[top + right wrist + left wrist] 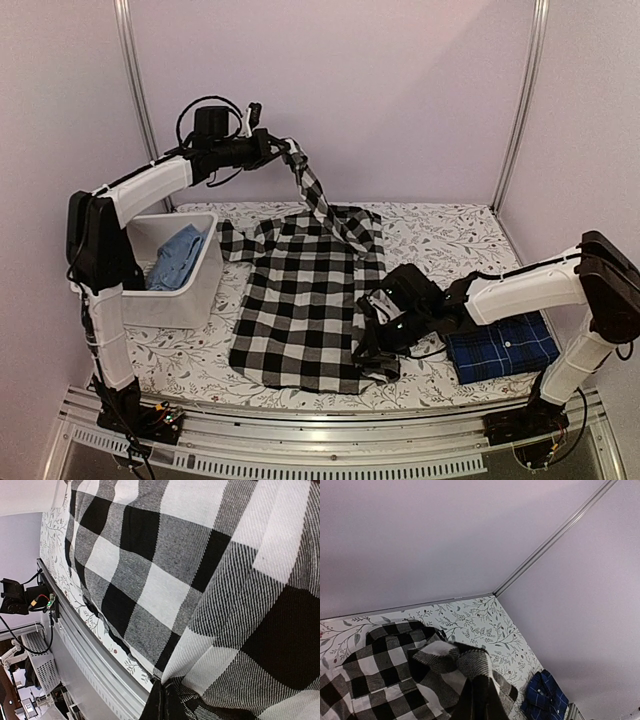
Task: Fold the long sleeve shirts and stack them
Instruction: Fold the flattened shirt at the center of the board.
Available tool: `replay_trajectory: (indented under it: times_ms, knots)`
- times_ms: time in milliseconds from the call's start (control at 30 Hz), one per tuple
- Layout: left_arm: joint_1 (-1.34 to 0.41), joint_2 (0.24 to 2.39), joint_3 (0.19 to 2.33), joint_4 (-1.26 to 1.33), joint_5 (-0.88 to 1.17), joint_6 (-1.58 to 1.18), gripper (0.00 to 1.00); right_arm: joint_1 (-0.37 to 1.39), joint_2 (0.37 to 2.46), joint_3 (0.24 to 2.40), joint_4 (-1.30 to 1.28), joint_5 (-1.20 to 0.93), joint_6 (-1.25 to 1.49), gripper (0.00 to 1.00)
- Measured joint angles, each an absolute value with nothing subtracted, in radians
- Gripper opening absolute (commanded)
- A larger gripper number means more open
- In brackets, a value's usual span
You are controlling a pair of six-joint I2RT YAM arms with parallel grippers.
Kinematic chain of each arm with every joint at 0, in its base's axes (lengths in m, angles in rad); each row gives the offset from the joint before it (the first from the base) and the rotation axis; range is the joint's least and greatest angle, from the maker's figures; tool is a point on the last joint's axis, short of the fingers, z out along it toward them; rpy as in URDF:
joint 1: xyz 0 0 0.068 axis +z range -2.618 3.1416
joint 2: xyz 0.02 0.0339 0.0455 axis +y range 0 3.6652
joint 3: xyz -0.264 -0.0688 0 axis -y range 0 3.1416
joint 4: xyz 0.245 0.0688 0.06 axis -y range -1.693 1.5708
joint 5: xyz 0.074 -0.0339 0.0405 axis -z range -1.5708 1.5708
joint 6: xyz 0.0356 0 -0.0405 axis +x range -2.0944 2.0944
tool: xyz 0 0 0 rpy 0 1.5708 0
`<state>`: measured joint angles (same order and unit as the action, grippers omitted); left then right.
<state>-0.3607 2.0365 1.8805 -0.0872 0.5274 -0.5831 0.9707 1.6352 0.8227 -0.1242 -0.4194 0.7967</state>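
The black-and-white check long sleeve shirt (300, 300) lies spread across the middle of the table. One sleeve (315, 195) is stretched up and back to my left gripper (277, 150), which is raised high at the rear and shut on the sleeve's end. In the left wrist view the cloth bunches over that gripper (480, 700), with the check shirt (375, 670) below. My right gripper (378, 348) sits low at the shirt's front right edge, shut on the fabric; in its wrist view this gripper (164, 705) pinches the check cloth (190, 580). The navy plaid shirt (502, 347) lies folded at the right, and appears again in the left wrist view (545, 697).
A white bin (205, 290) holding a light blue cloth (178, 258) stands at the left of the floral table cover (450, 235). A metal rail (300, 445) runs along the near edge. Walls and frame posts enclose the back and sides.
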Motion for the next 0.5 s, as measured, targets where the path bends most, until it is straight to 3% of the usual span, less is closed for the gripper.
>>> replay_trajectory:
  times_ms: [500]
  knots:
    - [-0.342, 2.021, 1.88, -0.094, 0.511, -0.564, 0.0, 0.978, 1.672, 0.878, -0.096, -0.462, 0.791, 0.0]
